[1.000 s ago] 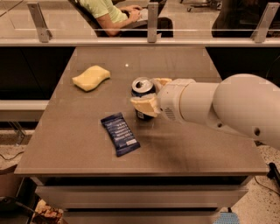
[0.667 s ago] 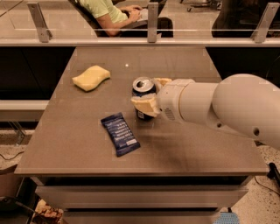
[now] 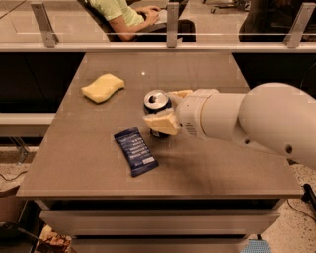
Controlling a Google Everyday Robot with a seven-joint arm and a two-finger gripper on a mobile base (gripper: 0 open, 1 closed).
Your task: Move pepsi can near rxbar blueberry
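Sponge: a yellow sponge (image 3: pixel 102 88) lies at the far left of the table, well apart from the task's things.

Rxbar blueberry: the rxbar blueberry (image 3: pixel 136 150) lies flat on the near-left part of the table, its long side slanting away from the front edge, with nothing touching it.

Pepsi can: the pepsi can (image 3: pixel 157 102) stands upright just beside the bar's far end, to its right and a little behind. Its silver top is in plain view and its base seems to sit on the table.

Gripper: the gripper (image 3: pixel 161 106) is at the can, with one tan finger across the can's near side and the other behind it. The jaws are opening around the can, letting it go.

Arm: the white arm (image 3: pixel 256 118) reaches in from the right, low over the table.

Step in hand: the can looks to be near the bar already, so this reads as the set-down at the end of the carry.

Next move: likely the end of the release, with the fingers parting evenly and the arm drawing back to the right or upward, so the can is not tipped and the wrapper is not brushed.

Surface: the table (image 3: pixel 222 173) has a smooth grey-brown top, level, with a faint sheen.

Room: a glass barrier on metal posts (image 3: pixel 172 24) runs behind the table. Beyond it a seated person (image 3: pixel 123 12) in a green shirt works at a desk, and speckled flooring shows at lower right.
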